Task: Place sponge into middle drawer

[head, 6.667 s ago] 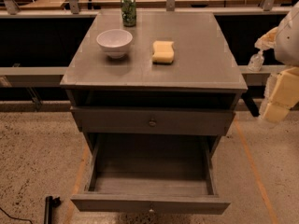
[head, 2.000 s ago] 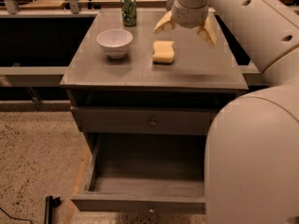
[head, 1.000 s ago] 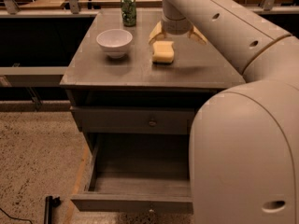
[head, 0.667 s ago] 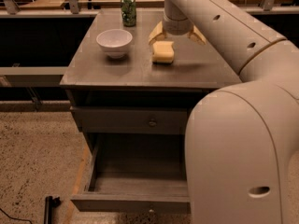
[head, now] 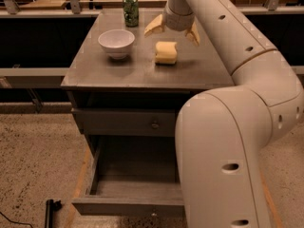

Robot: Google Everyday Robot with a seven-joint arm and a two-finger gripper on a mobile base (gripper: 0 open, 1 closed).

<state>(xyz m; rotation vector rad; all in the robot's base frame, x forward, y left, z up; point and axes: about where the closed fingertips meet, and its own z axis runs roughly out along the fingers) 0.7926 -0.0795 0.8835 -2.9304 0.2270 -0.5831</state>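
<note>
The pale-yellow sponge [head: 166,52] lies on the grey cabinet top [head: 137,72], right of centre. My gripper [head: 172,32] hangs just above and behind the sponge, its two tan fingers [head: 153,26] spread wide apart on either side, holding nothing. The middle drawer [head: 128,194] stands pulled out at the bottom of the cabinet, empty inside; my arm covers its right part. The upper drawer front with the round knob [head: 154,125] is closed.
A white bowl [head: 116,42] stands on the cabinet top left of the sponge. A green can [head: 130,10] stands at the back edge. My large arm [head: 228,141] fills the right side. A dark object [head: 50,212] lies on the speckled floor at lower left.
The arm came in from the right and over the cabinet top. In the last second the gripper settled slightly left, over the sponge. The sponge has not moved.
</note>
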